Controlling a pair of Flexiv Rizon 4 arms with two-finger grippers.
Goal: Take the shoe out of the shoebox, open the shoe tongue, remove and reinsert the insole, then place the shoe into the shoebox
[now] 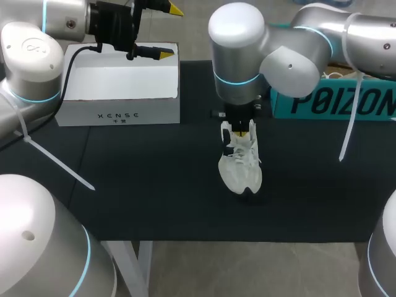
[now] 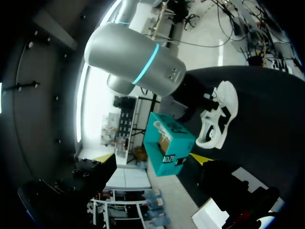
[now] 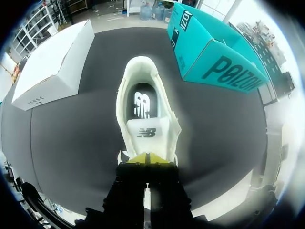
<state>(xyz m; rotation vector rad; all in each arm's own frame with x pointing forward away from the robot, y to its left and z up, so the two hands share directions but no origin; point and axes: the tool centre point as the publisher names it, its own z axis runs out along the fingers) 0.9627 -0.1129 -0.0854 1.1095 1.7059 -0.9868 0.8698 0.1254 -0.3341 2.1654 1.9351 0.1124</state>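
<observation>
A white sneaker (image 1: 241,167) stands upright on the black table mat, near the middle. In the right wrist view I look down into the sneaker (image 3: 125,98): a black insole (image 3: 141,102) with a white logo lies inside, and the white tongue (image 3: 147,132) is folded up towards the gripper. My right gripper (image 3: 147,158) has its yellow tips pressed together on the tongue's edge; the head view shows the right gripper (image 1: 243,129) directly over the sneaker's laced end. My left gripper (image 1: 170,32) hangs open above the white shoebox (image 1: 120,86), holding nothing.
A teal box (image 1: 334,102) lies at the back right, just behind my right arm. The white shoebox (image 3: 52,67) stands at the back left. From the left wrist I see the sneaker (image 2: 219,117) and the teal box (image 2: 167,143) beyond the open left gripper (image 2: 152,157).
</observation>
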